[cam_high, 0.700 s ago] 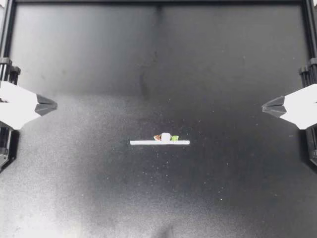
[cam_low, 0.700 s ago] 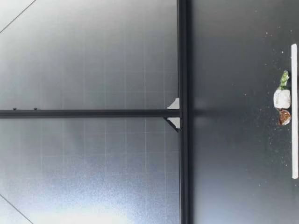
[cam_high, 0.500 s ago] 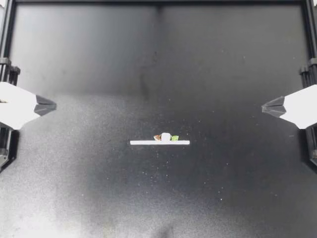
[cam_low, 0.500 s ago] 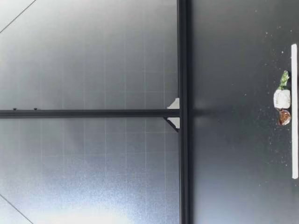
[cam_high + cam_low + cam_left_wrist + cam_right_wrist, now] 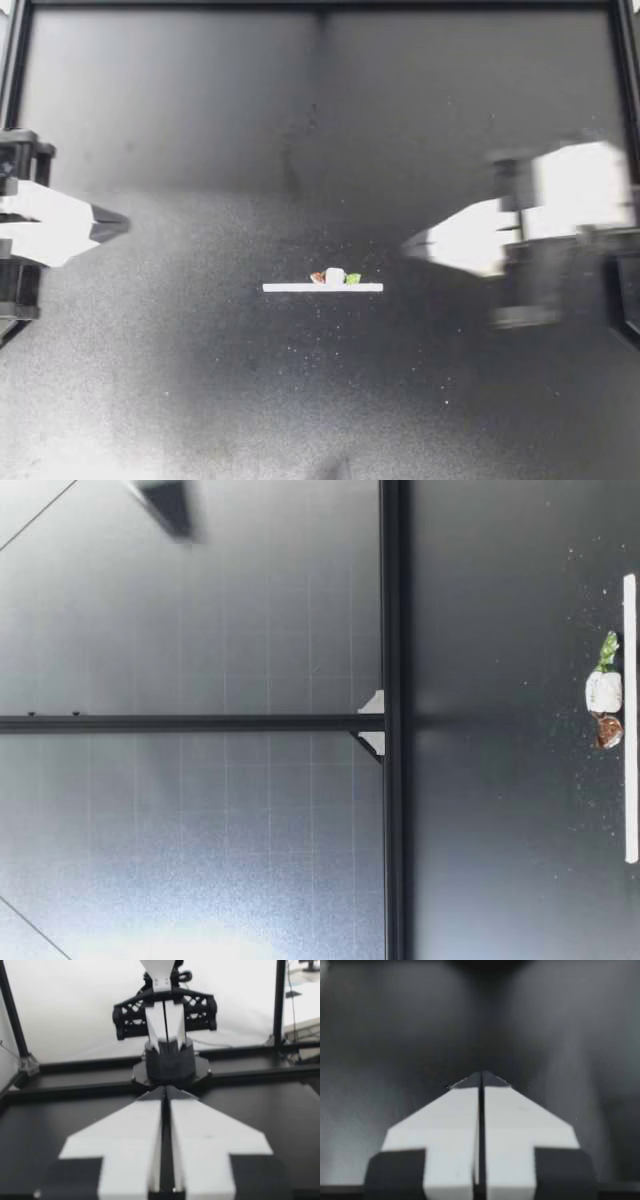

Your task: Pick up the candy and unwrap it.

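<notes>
Approach is the step in hand, I judge; nothing is grasped yet. One candy lies near the counter's centre, touching the 12 o'clock edge of one white strip. Of my two arms, the right arm sets my right jaws near the candy at its 2 o'clock. The left arm has my left jaws well apart at 9 o'clock. Both pairs are pressed together, empty. Next, the right jaws must part and descend over the candy.

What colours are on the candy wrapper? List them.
The candy: white middle, green end, reddish-brown end; low view shows it best.
</notes>
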Available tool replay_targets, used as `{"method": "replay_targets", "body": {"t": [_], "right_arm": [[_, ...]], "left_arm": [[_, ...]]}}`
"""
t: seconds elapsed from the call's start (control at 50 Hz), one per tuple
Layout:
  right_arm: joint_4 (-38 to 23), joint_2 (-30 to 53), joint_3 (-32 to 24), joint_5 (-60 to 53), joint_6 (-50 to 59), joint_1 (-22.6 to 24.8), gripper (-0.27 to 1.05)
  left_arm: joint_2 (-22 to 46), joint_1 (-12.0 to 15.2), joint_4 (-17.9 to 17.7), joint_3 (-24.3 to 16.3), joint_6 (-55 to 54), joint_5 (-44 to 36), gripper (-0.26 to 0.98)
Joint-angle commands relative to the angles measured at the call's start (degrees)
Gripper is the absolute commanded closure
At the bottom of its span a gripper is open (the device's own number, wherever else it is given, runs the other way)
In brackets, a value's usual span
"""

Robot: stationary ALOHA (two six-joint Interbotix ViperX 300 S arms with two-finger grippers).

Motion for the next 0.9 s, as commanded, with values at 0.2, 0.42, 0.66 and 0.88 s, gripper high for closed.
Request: {"method": "replay_targets", "body": {"t": [0.2, 0.42, 0.66, 0.88], "right_arm": [[0.00, 12.57, -9.67, 10.28, 0.44, -1.14, 0.74], [0.09, 19.07, -13.27, 13.71, 0.53, -2.02, 0.37], [0.09, 25.93, -17.49, 20.39, 4.39, -2.81, 0.27], [-0.09, 30.41, -21.18, 25.58, 6.33, -2.90, 0.28]], "left_arm": [[0.88, -0.09, -0.09, -1.14, -0.53, -0.53, 0.82], [0.88, -0.09, -0.09, -0.88, -0.62, -0.53, 0.82], [0.88, -0.18, -0.09, -0.53, -0.62, -0.53, 0.82], [0.88, -0.18, -0.09, -0.35, -0.53, -0.53, 0.82]]}}
